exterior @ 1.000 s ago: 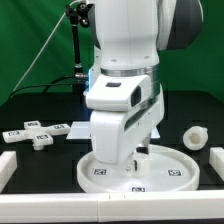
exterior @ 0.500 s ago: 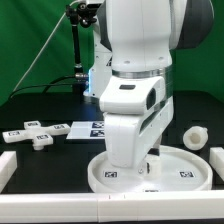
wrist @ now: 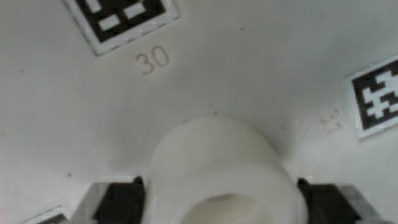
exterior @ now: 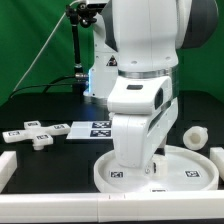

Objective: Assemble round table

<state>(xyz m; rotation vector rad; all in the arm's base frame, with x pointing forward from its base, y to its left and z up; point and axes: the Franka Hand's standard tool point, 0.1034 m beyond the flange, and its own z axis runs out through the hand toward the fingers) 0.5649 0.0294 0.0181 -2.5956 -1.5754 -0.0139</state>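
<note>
The large round disc (exterior: 200,171) lies flat at the table's front, right of centre in the exterior view, tags facing up. My gripper (exterior: 151,166) stands straight down over its middle, mostly hidden by the arm's own hand. In the wrist view the gripper (wrist: 219,203) has its dark fingers (wrist: 121,201) against both sides of the disc's raised centre hub (wrist: 217,155), above the disc face (wrist: 214,90). The short cylinder leg (exterior: 194,136) lies at the exterior view's right. The cross-shaped foot (exterior: 38,136) lies at the left.
The marker board (exterior: 90,129) lies behind the disc, left of the arm. White border rails run along the left (exterior: 6,165), the front (exterior: 60,201) and the right (exterior: 217,160), the right one close to the disc's rim.
The arm and the round disc have slid together toward the exterior view's right. The leg, the foot and the marker board have not moved.
</note>
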